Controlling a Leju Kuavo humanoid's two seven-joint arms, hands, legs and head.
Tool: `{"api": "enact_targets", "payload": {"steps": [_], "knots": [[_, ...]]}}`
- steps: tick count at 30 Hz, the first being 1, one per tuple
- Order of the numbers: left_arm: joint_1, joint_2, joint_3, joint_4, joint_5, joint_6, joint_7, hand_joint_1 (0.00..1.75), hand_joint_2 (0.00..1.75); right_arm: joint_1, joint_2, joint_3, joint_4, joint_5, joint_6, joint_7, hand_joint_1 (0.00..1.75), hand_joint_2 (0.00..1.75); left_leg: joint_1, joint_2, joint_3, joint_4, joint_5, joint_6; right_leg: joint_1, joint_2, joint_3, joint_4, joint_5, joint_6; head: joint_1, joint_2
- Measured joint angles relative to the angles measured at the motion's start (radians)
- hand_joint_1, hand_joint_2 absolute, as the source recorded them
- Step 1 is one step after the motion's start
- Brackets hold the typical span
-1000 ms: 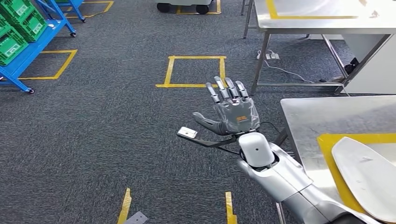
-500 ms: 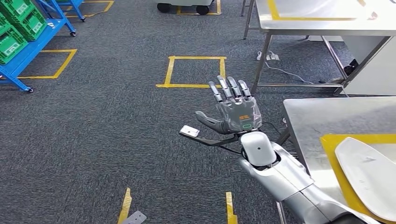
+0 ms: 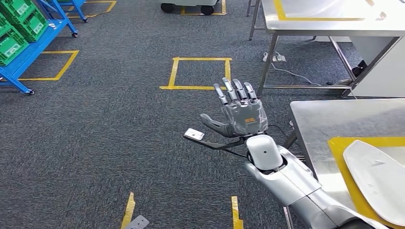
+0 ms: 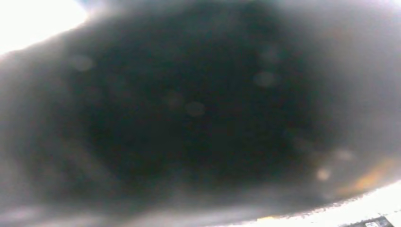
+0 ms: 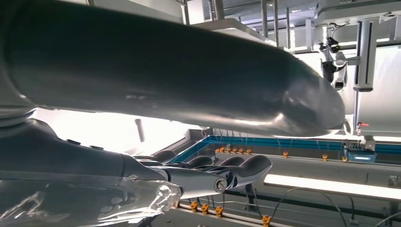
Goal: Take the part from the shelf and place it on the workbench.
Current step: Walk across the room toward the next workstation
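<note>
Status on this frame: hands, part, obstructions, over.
Right hand open, up over the carpet, holding nothing. White part lies on the workbench, across its yellow-taped patch. Hand and part well apart.

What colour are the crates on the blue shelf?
Green. The crates sit on the blue shelf at the far left, clearest in the head view.

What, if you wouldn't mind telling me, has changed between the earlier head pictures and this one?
Very little. A second ago the hand and workbench slid slightly rightward in the picture, so the camera turned a touch; in the last half second nothing visibly moved. The right hand stays raised over the carpet with its fingers spread, holding nothing, and the white part stays on the workbench.
</note>
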Motion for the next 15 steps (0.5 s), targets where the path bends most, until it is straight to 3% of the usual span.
{"api": "enact_targets", "payload": {"steps": [15], "knots": [[0.000,-0.003,0.000,0.000,-0.001,0.024,0.004,0.00,0.00,0.007,0.000,0.000,0.000,0.000,0.003,-0.002,0.00,0.00,-0.001,0.000,0.000,0.002,-0.001,0.002,-0.001,0.000,0.000,-0.001,0.001,0.001,0.000,0.000]]}}
